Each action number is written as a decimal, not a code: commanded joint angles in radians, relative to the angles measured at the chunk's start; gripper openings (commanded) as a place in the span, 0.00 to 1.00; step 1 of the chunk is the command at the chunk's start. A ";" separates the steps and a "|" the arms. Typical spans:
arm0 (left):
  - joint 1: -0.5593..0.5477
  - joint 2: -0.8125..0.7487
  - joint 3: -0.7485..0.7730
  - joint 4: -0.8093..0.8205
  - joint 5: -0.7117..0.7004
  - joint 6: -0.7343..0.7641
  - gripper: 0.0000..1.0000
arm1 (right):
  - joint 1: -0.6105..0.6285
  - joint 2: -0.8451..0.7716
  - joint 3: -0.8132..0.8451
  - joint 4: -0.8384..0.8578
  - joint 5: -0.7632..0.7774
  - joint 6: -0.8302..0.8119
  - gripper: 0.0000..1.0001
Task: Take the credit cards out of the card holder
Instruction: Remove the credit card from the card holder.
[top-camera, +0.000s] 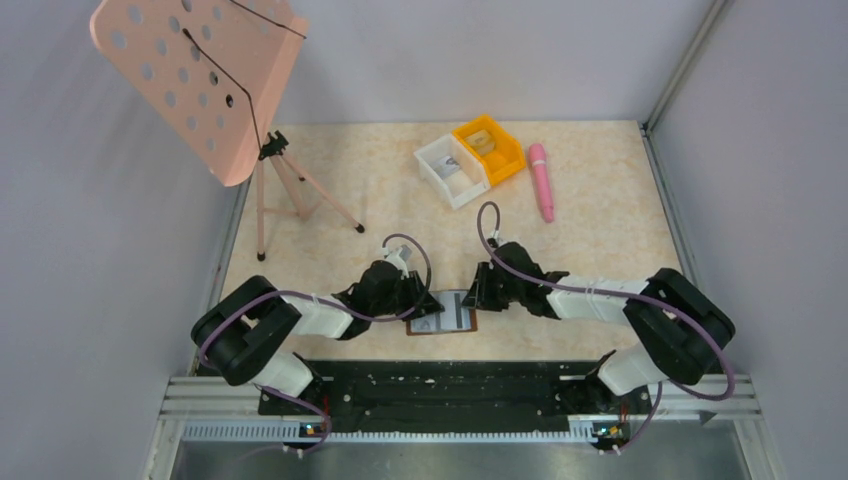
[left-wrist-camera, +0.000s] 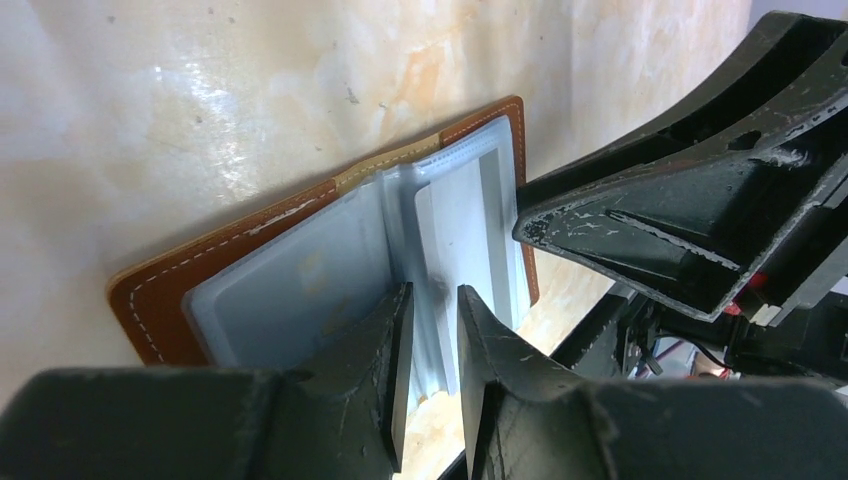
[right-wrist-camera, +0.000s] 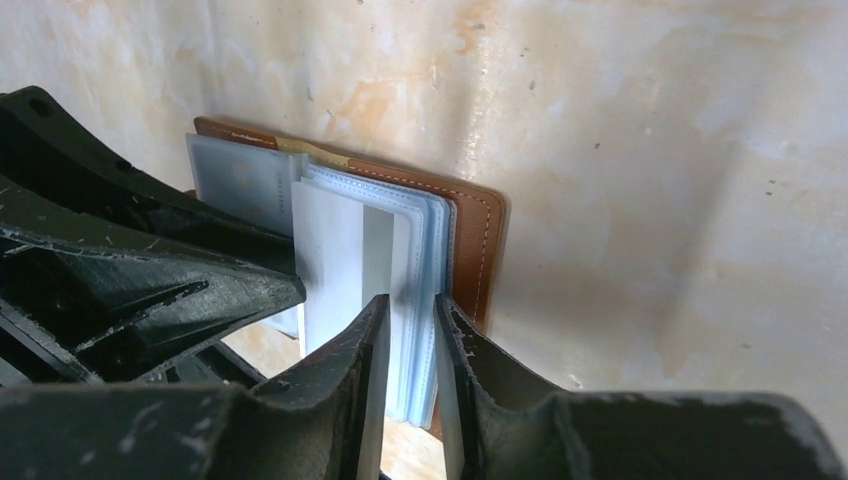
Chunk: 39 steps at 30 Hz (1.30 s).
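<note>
Inside card holder (top-camera: 441, 313), pale credit cards (right-wrist-camera: 330, 265).

You have one card holder (top-camera: 447, 312), two bins, a white bin (top-camera: 428, 165) and an orange bin (top-camera: 510, 160), one pink pen (top-camera: 541, 180) and one pink stand (top-camera: 200, 80). The credit cards (right-wrist-camera: 332, 260) can't be counted.

- the card holder (top-camera: 441, 312) is a small brown leather bifold with pale stitching round its edge; it lies open, inner side up, near the front edge of the table (top-camera: 600, 250)
- its inside is pale blue-grey: one half shows a flat pocket, and a sheaf of clear plastic sleeves stands part-raised from the fold
- the credit cards (right-wrist-camera: 328, 262) are thin whitish to grey-blue rectangles, sitting inside the sleeves and the flat pocket; how many there are cannot be told
</note>
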 joint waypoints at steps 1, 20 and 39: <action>0.000 -0.007 -0.023 0.002 -0.018 0.017 0.29 | 0.031 0.059 -0.015 0.021 0.004 0.011 0.21; 0.013 -0.053 -0.047 0.017 0.009 -0.022 0.00 | 0.037 0.084 -0.070 0.008 0.077 0.037 0.00; 0.069 -0.108 -0.034 -0.085 0.053 0.037 0.10 | 0.016 0.089 -0.069 0.001 0.087 0.020 0.00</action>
